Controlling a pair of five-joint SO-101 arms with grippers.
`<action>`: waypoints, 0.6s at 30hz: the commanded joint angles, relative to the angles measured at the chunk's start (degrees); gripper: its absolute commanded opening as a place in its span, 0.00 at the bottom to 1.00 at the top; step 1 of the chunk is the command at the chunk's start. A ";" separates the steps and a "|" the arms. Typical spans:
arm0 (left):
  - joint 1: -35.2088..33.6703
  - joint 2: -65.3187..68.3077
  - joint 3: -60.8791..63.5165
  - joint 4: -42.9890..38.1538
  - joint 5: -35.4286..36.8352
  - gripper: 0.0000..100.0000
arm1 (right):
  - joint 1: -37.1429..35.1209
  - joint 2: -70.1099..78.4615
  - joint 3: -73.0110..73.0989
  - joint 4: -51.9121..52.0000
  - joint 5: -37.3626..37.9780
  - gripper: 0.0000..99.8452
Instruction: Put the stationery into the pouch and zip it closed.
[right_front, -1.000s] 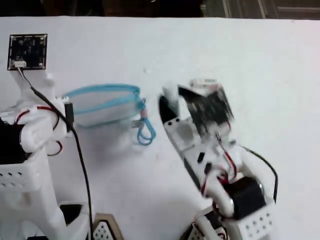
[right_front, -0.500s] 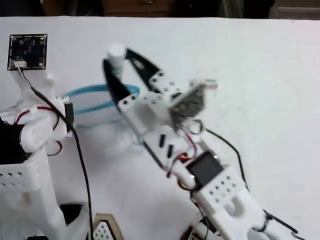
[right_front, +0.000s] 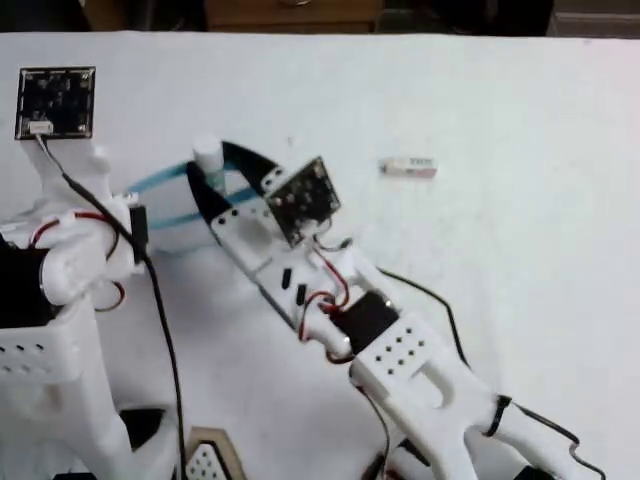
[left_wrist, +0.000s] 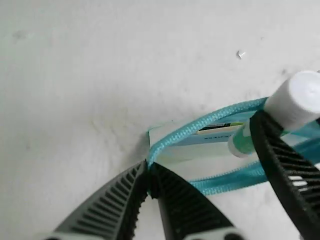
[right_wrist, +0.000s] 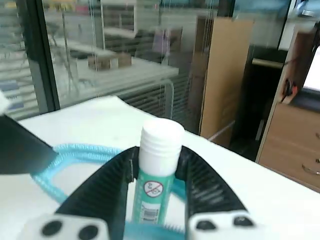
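Holding a glue stick (right_wrist: 159, 165), right fingers (right_wrist: 105, 192) apparently overhang the pouch (right_wrist: 56, 152).

We see woven cloth tape edging the pouch (left_wrist: 200, 125), smooth plastic on the glue stick (right_wrist: 161, 140) with its ridged cap, matt black ribbed plastic on the left pincer (left_wrist: 149, 172) and right pincer (right_wrist: 156, 156), and a matt white tabletop (left_wrist: 100, 75).

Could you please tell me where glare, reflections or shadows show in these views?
Right wrist view: reflections streak the window glass behind the glue stick. High view: the table is brightly, evenly lit, shadows faint. Left wrist view: even light, no glare on the pouch.
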 joint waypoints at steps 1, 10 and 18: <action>0.13 -0.31 -0.26 -0.88 0.00 0.02 | 0.13 -0.13 -1.05 1.63 -0.35 0.15; 0.13 -0.31 -0.26 -0.88 0.00 0.02 | 1.10 0.31 -20.48 21.76 -13.27 0.33; 0.13 -0.31 -0.26 -0.88 0.00 0.02 | 23.25 13.14 -35.69 26.77 -20.48 0.33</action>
